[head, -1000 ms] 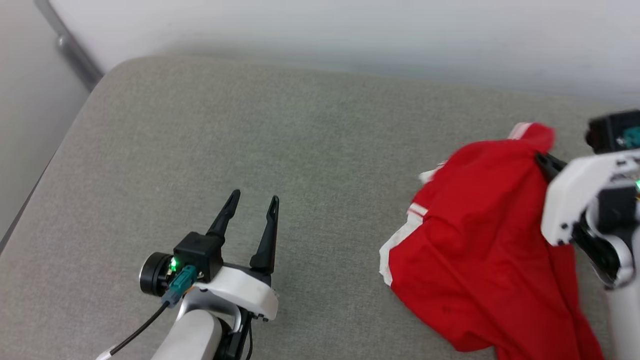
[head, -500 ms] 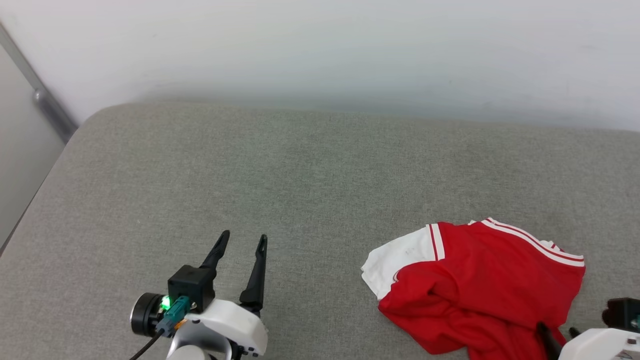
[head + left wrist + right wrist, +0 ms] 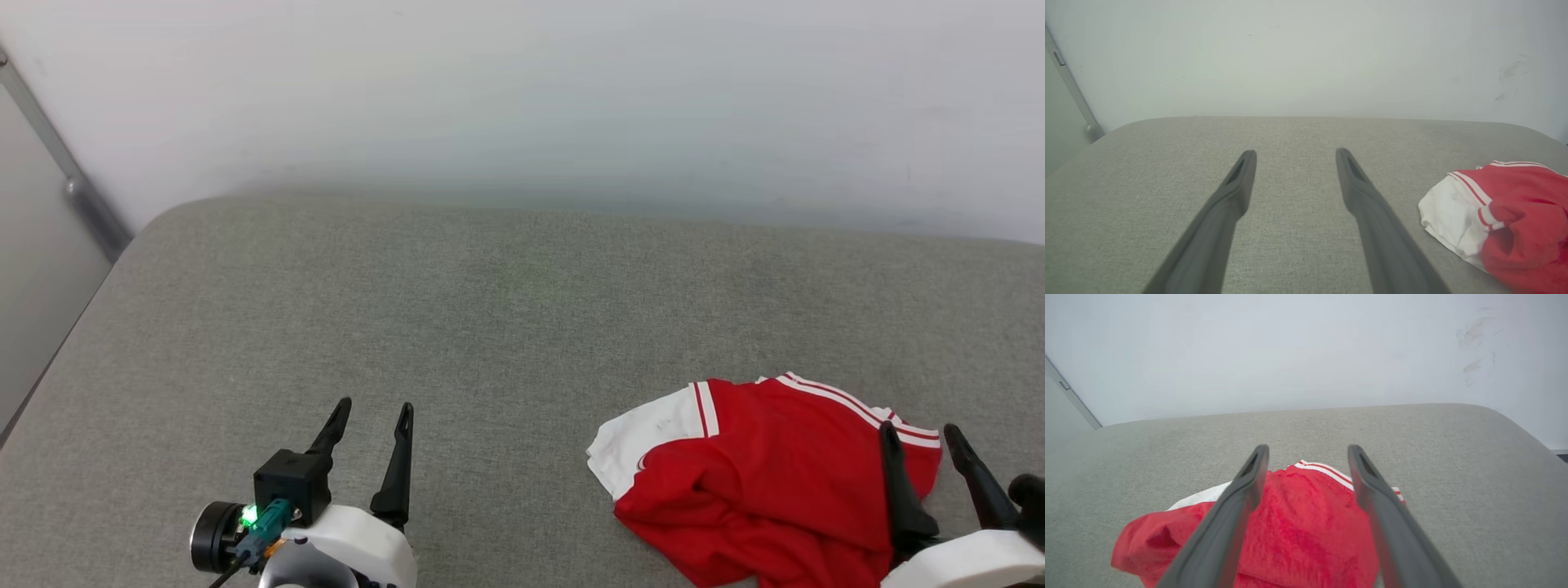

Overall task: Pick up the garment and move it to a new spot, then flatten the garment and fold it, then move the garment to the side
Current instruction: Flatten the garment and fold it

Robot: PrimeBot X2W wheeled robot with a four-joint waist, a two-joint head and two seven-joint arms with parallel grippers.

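Note:
The garment [image 3: 759, 474] is a bright red shirt with a white sleeve end and red-and-white stripe trim, lying crumpled on the grey cushion [image 3: 490, 327] at the lower right. My right gripper [image 3: 920, 433] stands open well above the cushion, by the shirt's right part, holding nothing. The right wrist view has the garment [image 3: 1306, 531] bunched beneath the spread fingers [image 3: 1249, 486]. My left gripper [image 3: 373, 408] is open over bare cushion at the lower left, well apart from the shirt. In the left wrist view the garment [image 3: 1506, 220] lies off to the right.
A pale wall [image 3: 522, 98] runs along the far edge of the cushion. A grey metal rail [image 3: 73, 192] slants down at the far left, beside the cushion's rounded corner. Bare cushion stretches between the left gripper and the shirt.
The right gripper let go of the garment, which dropped into a crumpled heap on the cushion, and its jaws went from shut to open. The head view tilted up.

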